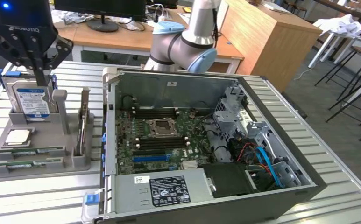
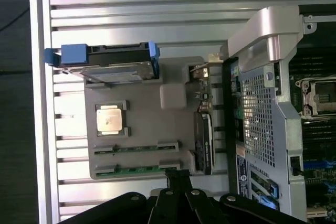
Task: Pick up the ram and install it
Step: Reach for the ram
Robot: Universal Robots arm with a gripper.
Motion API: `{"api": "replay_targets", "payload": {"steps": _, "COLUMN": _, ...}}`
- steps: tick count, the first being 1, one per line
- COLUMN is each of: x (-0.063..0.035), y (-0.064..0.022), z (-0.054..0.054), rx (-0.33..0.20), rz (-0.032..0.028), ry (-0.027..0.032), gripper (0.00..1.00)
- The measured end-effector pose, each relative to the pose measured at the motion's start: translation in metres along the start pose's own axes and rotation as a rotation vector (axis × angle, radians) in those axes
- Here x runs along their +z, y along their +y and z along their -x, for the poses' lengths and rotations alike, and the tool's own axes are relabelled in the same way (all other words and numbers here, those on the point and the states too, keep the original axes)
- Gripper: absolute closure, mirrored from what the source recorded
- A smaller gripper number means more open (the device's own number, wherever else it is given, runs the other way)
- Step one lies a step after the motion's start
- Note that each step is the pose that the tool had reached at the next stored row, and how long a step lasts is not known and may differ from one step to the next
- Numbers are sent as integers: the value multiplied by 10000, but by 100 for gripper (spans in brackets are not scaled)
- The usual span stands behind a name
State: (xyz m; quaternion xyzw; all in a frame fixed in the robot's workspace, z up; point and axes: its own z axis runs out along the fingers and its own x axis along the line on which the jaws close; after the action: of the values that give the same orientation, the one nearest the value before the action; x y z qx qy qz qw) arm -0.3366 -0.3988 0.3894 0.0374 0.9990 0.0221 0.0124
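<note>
- The gripper (image 1: 42, 80) hangs above the grey parts tray (image 1: 48, 138), over the tray's hard-drive end. Its fingers are pressed together and hold nothing.
- The ram (image 1: 25, 164) lies flat in the tray's outermost slot, at the end opposite the hard drive (image 1: 29, 100). A second stick (image 1: 31, 150) lies in the next slot inward, just beside it and parallel.
- In the wrist view the gripper (image 2: 177, 173) looks down on the tray (image 2: 152, 121). Its tip appears close to one end of the ram (image 2: 135, 169), though it sits well above it.
- The processor chip (image 1: 18, 136) rests on the tray between the two sticks and the hard drive.
- The open computer case (image 1: 264, 100) stands just beside the tray, on the exterior view's right.
- Handling, as a judgement: the ram looks light, thin and stiff. It should bend little, but it would be easy to tilt or drop.
- It is probably fragile at the chips and along the contact edge.
- The safest hold seems to be across its thin faces near the middle of its length, so it hangs level. The slot walls leave little room around it.
</note>
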Motion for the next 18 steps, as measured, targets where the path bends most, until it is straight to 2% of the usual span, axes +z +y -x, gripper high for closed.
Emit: {"api": "replay_targets", "payload": {"steps": 18, "x": 19, "y": -32, "z": -405, "rx": 2, "rz": -4, "ry": 57, "gripper": 90}}
